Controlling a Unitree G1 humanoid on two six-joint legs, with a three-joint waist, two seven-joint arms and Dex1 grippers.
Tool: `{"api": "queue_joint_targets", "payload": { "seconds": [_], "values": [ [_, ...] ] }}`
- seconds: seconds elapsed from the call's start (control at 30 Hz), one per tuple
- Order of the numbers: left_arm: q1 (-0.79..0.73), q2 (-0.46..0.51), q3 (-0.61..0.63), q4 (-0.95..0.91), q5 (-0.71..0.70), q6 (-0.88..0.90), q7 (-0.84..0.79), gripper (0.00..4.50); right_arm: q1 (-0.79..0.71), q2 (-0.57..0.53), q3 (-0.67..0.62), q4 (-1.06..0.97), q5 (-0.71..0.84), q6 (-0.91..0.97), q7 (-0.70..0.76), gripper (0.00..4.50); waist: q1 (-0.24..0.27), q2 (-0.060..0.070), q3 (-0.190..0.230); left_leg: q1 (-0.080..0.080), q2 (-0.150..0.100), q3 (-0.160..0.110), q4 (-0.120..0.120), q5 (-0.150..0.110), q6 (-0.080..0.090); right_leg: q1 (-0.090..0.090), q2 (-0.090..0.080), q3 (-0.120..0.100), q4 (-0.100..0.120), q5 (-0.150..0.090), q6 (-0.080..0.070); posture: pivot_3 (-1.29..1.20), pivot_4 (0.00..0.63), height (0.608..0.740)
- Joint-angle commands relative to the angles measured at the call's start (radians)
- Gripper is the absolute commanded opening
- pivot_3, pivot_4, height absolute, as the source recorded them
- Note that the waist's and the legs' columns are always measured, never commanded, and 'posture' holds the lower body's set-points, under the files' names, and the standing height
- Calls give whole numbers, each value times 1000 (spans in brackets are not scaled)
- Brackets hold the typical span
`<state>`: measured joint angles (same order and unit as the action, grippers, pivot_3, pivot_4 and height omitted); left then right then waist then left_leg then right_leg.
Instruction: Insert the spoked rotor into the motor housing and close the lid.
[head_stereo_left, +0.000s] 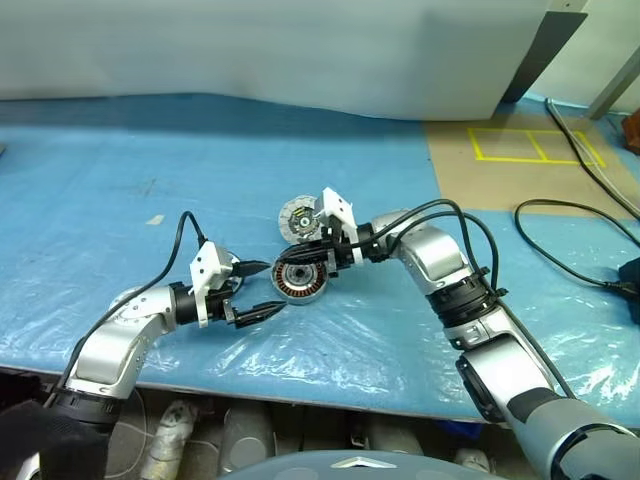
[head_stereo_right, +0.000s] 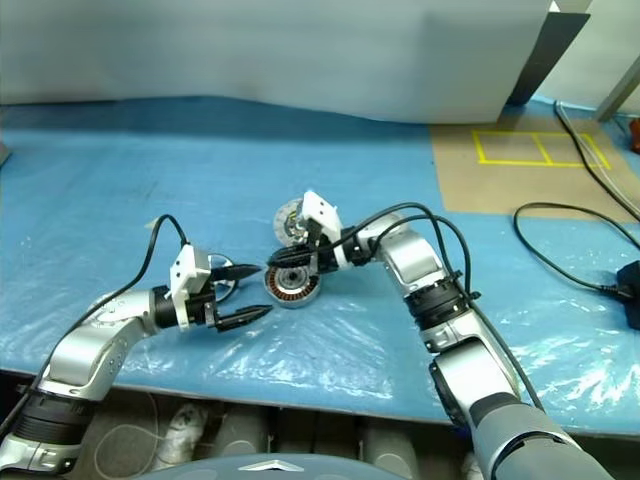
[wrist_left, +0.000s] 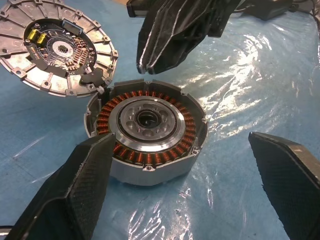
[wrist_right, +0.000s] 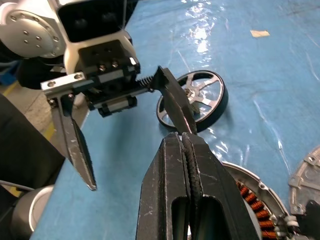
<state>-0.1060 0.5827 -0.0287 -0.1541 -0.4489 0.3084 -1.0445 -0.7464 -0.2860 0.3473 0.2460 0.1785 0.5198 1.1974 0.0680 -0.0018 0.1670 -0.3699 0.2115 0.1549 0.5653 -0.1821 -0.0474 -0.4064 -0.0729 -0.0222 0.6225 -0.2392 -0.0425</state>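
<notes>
Rotor first, at the left of the head views: the spoked rotor (wrist_right: 192, 101) lies flat on the blue plastic sheet (head_stereo_left: 120, 200) behind the left gripper (head_stereo_left: 262, 290), partly hidden by it. It is not yet in the housing, so seating it looks like the step in hand. The left gripper is spread wide and empty, its two fingers (wrist_left: 75, 190) either side of the near wall of the motor housing (head_stereo_left: 300, 281) without touching it; this reads as a bracing stance, though it could equally be a pause.

At frame centre the housing sits upright with its copper windings exposed. Just above it in the picture the lid (head_stereo_left: 297, 215) is swung back on its joined edge, dark inner face showing, which leaves the bore free for loading.

Right of centre, the right gripper (head_stereo_left: 290, 254) is clenched on nothing, its tip hovering above the housing's far rim beside the lid's hinge.

Open sheet stretches across the left and upper parts of the frame. The table's front edge (head_stereo_left: 330, 400) runs well clear of the housing at the lower side, and black cables (head_stereo_left: 560, 260) lie at the right.
</notes>
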Motion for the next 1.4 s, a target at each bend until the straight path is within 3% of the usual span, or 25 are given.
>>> {"api": "queue_joint_targets", "payload": {
  "seconds": [0.03, 0.3, 0.57, 0.87, 1.0, 1.2, 1.4],
  "values": [
    [-3, 14, 30, -1, -13, -23, -17, 4500, 21, -38, 75, 58, -115, -146, -34, 17, 1, 0, 0, 0, 0, 0, 0, 0, 0, 0, 0, 0, 0, 0, 0, 0, 150, 740],
    [28, 15, 34, 19, -6, -62, -30, 4500, 69, -36, 107, 114, -169, -244, -67, 17, -10, 0, 0, 3, 0, 0, 0, 0, 0, 2, 0, 1, 1, 0, 0, 0, 150, 740],
    [52, 44, 81, 30, -20, -80, -50, 4500, 23, 25, -49, -46, 75, 30, -19, 17, -14, 0, 0, 0, 0, 0, 0, 0, 0, 0, 0, 0, 0, 0, 0, 0, 150, 740],
    [18, 124, 150, 51, -44, -25, -63, 4500, 65, -19, 98, 129, -137, -177, -87, 17, -14, 0, 0, 0, -1, 0, -1, 0, 0, 0, 0, 0, -1, 0, 0, 0, 150, 740],
    [2, 158, 169, 44, -56, 13, -62, 4500, 98, -28, 114, 115, -142, -199, -63, 17, -18, 0, 0, 2, -1, 1, -1, 0, 0, 1, 0, 1, -1, 0, 0, 0, 150, 740],
    [-90, 230, 218, 113, -47, 28, -61, 4500, 69, -16, 54, 73, -97, -177, -73, 17, -20, 0, 0, 3, -1, 1, -1, 0, 0, 2, 0, 1, 1, 0, 0, 0, 150, 740],
    [-289, 300, 202, 252, -11, 36, -91, 4500, 23, -23, -53, -92, 32, -32, -56, 17, -16, -1, 0, 0, -1, 0, 0, 0, 0, 0, 0, 0, 0, 0, 0, 0, 150, 740]
  ]
}}
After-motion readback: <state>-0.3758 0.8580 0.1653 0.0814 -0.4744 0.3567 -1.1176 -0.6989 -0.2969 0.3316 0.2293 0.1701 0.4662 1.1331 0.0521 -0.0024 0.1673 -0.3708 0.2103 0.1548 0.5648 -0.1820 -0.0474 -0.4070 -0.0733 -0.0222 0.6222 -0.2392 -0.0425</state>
